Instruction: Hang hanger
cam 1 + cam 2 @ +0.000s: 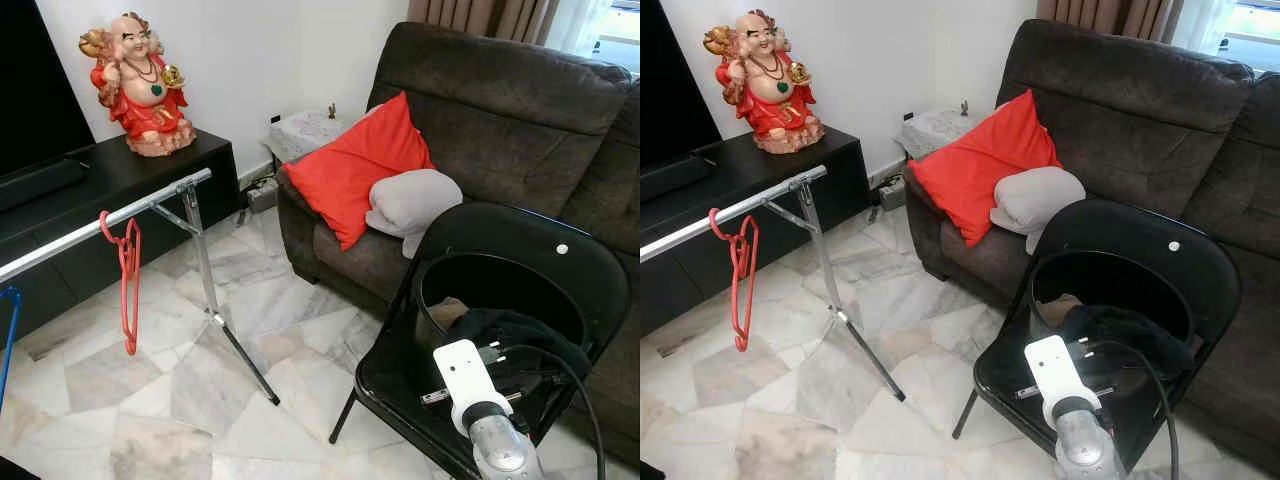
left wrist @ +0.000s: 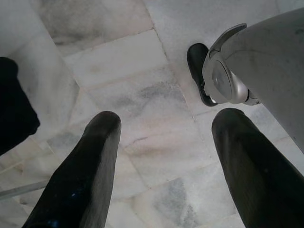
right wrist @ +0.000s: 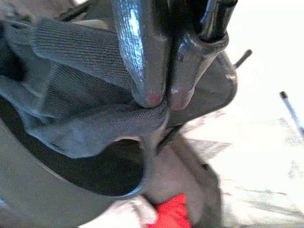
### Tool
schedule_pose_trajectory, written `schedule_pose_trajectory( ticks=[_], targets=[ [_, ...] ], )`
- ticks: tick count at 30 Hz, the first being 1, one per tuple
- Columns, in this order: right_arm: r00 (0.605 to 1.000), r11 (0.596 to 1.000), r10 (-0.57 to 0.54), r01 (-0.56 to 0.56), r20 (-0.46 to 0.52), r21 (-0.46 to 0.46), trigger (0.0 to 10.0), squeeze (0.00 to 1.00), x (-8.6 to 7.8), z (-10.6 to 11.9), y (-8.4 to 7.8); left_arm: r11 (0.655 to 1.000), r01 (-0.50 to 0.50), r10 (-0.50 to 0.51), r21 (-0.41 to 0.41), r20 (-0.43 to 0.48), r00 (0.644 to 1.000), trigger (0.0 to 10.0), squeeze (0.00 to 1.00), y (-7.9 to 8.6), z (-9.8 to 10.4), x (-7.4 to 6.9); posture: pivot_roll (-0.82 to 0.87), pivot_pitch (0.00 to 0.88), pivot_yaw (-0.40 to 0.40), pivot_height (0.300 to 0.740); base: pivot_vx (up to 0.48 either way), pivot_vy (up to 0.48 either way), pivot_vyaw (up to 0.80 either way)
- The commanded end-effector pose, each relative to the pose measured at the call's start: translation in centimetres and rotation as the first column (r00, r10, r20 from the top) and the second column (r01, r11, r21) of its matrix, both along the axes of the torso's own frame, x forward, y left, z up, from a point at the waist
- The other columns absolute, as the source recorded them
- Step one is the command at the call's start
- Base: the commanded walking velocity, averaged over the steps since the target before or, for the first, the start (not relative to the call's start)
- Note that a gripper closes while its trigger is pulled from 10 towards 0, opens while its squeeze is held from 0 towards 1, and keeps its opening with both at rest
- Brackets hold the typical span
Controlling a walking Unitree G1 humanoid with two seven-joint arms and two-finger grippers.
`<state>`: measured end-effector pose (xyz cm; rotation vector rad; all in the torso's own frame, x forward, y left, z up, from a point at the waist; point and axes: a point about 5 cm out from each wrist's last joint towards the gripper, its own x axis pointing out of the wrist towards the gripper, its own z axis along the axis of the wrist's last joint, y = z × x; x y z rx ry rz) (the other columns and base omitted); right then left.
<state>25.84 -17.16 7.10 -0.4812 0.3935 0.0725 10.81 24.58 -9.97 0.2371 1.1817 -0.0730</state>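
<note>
Red plastic hanger (image 1: 128, 285) already hangs on the silver metal rail (image 1: 105, 217), while right gripper (image 3: 159, 100) fingers pinch dark grey knit cloth (image 3: 76, 109) over the black folding chair (image 1: 555, 265), and left gripper (image 2: 164, 142) fingers hang apart, idle.

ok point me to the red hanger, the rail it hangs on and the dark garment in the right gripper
red hanger (image 1: 129, 280), left eye view, on its hanging side arm
rail (image 1: 70, 240), left eye view, on the bare metal bar
dark garment (image 3: 71, 90), right wrist view, on the knit fabric beside the fingers
right gripper (image 3: 160, 99), right wrist view, between the pinching fingertips
</note>
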Motion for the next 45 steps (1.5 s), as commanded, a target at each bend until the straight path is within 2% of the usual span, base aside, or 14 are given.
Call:
schedule_pose_trajectory(
  ticks=[1,2,7,8,9,10,20,26,36,37,38,39,40,45],
  targets=[
    [0.999,0.999,0.036,-0.035,-0.028,0.024,4.8,0.0,-0.2,-0.5,0.6,1.0,0.023,-0.023,0.008,-0.013,1.0,10.0,0.0,0.2,0.0,-0.3,0.01,0.008,0.018,0.74,0.0,0.0,0.0],
    [0.998,0.999,0.04,-0.039,-0.041,0.027,10.0,0.0,-0.3,-0.7,0.7,1.0,0.023,-0.023,0.008,-0.013,1.0,10.0,0.0,0.2,0.0,-0.3,0.01,0.008,0.018,0.74,0.0,0.0,0.0],
    [0.995,0.998,0.059,-0.057,-0.079,0.03,10.0,0.0,-0.6,-1.2,0.9,1.0,0.024,-0.024,0.008,-0.015,1.0,10.0,0.0,0.2,0.0,-0.3,0.01,0.008,0.018,0.74,0.0,0.0,0.0],
    [0.994,0.997,0.072,-0.07,-0.086,0.03,10.0,0.64,-0.7,-1.3,1.0,1.0,0.024,-0.024,0.008,-0.016,1.0,10.0,0.0,0.2,-0.1,-0.4,0.01,0.003,0.016,0.74,0.0,0.0,0.0],
    [0.993,0.997,0.077,-0.075,-0.087,0.029,10.0,0.64,-0.7,-1.3,1.1,1.0,0.024,-0.024,0.008,-0.017,1.0,10.0,0.0,0.2,-0.1,-0.4,0.01,0.003,0.016,0.74,0.0,0.0,0.0],
    [0.993,0.996,0.082,-0.08,-0.088,0.029,10.0,1.0,-0.7,-1.3,1.1,1.0,0.025,-0.025,0.008,-0.017,1.0,10.0,0.0,0.2,-0.1,-0.4,0.01,0.003,0.016,0.74,0.0,0.0,0.0],
    [0.997,0.999,0.05,-0.05,-0.053,-0.003,10.0,1.0,-0.6,-0.9,0.6,0.999,0.032,-0.031,0.01,-0.02,0.999,10.0,0.0,0.2,-0.1,-0.5,0.0,0.0,0.018,0.74,0.0,0.0,0.0],
    [0.992,0.997,-0.074,0.075,0.104,-0.004,10.0,1.0,-0.4,1.1,-0.4,0.999,0.032,-0.032,0.011,-0.019,0.999,10.0,0.0,0.2,-0.1,-0.5,-0.01,0.004,0.017,0.74,0.0,0.0,0.0],
    [0.951,0.965,-0.243,0.257,0.193,-0.048,10.0,0.99,-1.7,2.3,-2.9,0.999,0.031,-0.031,0.012,-0.019,0.999,10.0,0.0,0.2,0.0,-0.4,-0.01,0.01,0.014,0.74,0.0,0.0,0.0],
    [0.937,0.952,-0.283,0.3,0.206,-0.057,10.0,0.73,-1.6,2.5,-4.2,0.999,0.031,-0.031,0.012,-0.019,0.999,10.0,0.0,0.2,0.0,-0.4,-0.01,0.011,0.017,0.74,0.0,0.0,0.0],
    [0.937,0.952,-0.283,0.3,0.206,-0.057,10.0,0.73,-1.6,2.5,-4.2,0.999,0.031,-0.031,0.012,-0.019,0.999,10.0,0.0,0.2,0.0,-0.4,-0.01,0.011,0.017,0.74,0.0,0.0,0.0],
    [0.933,0.949,-0.295,0.31,0.207,-0.048,10.0,0.27,-1.5,2.6,-4.6,0.999,0.032,-0.032,0.012,-0.019,0.999,10.0,0.0,0.2,0.0,-0.3,-0.01,0.011,0.017,0.74,0.0,0.0,0.0],
    [0.93,0.948,-0.31,0.319,0.199,-0.016,10.0,0.0,-1.4,2.6,-4.8,0.999,0.033,-0.033,0.012,-0.019,0.999,10.0,0.0,0.2,0.0,-0.3,-0.01,0.011,0.017,0.74,0.0,0.0,0.0],
    [0.902,0.883,-0.395,0.322,0.172,0.341,10.0,0.0,0.4,3.7,-4.6,0.999,0.033,-0.033,0.012,-0.016,0.999,10.0,0.0,0.2,0.0,-0.3,-0.01,0.011,0.018,0.74,0.0,0.0,0.0]
  ],
)
